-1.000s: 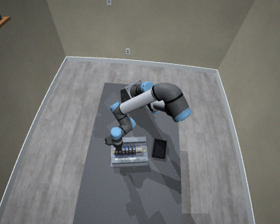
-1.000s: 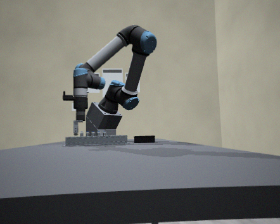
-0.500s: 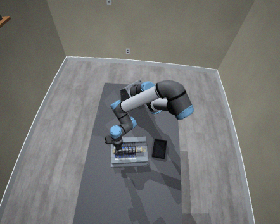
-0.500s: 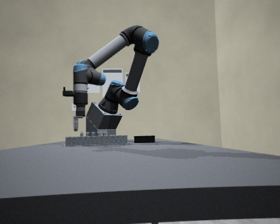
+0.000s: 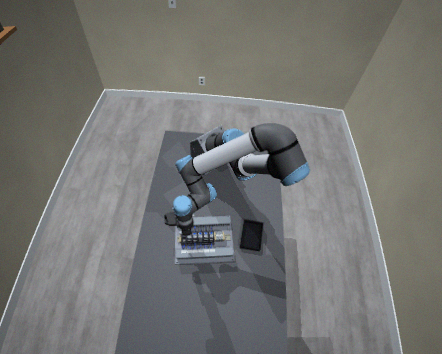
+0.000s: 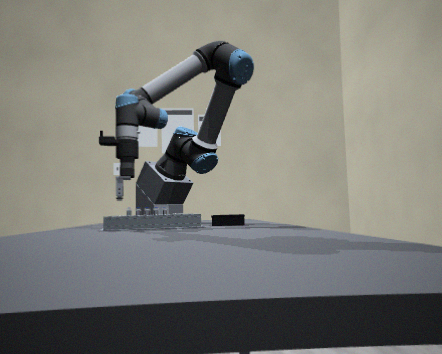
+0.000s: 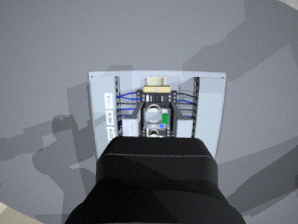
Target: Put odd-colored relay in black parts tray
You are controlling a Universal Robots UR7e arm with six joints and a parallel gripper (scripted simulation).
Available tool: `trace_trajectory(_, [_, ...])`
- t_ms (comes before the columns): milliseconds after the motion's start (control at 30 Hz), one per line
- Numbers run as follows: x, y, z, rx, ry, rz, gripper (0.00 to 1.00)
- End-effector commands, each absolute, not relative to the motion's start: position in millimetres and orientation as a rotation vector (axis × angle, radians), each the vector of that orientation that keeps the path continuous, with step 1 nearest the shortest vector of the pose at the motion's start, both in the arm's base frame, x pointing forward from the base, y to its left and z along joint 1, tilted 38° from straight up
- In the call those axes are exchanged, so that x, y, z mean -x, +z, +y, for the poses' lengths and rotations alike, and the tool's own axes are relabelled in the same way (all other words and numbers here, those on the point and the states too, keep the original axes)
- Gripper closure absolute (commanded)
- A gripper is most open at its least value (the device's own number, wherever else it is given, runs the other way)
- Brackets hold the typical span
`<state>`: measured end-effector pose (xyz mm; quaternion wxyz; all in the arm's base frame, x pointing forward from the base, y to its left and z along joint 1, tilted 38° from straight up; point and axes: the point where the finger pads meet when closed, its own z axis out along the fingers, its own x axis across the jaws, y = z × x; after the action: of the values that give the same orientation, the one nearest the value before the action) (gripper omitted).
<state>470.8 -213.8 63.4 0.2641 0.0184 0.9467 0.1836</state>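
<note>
The grey relay panel (image 5: 205, 240) lies flat on the dark table, with a row of relays still seated in it (image 6: 152, 214). My gripper (image 6: 120, 186) hangs above the panel's left end and is shut on one relay (image 6: 120, 191), which is lifted clear of the panel. In the wrist view this relay (image 7: 156, 115) shows a greenish button, with the panel below it. From above, my gripper (image 5: 185, 234) covers the panel's left end. The black parts tray (image 5: 251, 236) lies to the right of the panel; it also shows in the side view (image 6: 228, 220).
The arm's base block (image 6: 162, 187) stands just behind the panel. The arm's elbow (image 5: 280, 150) reaches out over the table's far right. The table's front edge is far from the panel.
</note>
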Motion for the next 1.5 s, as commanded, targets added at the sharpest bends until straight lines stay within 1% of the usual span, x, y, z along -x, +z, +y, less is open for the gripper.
trace_trajectory(0, [-467.8, 68.7, -216.2, -0.049, 0.496, 2.559, 1.0])
trace_trajectory(1467, [-462.7, 77.2, -219.8, -0.049, 0.496, 2.559, 1.0])
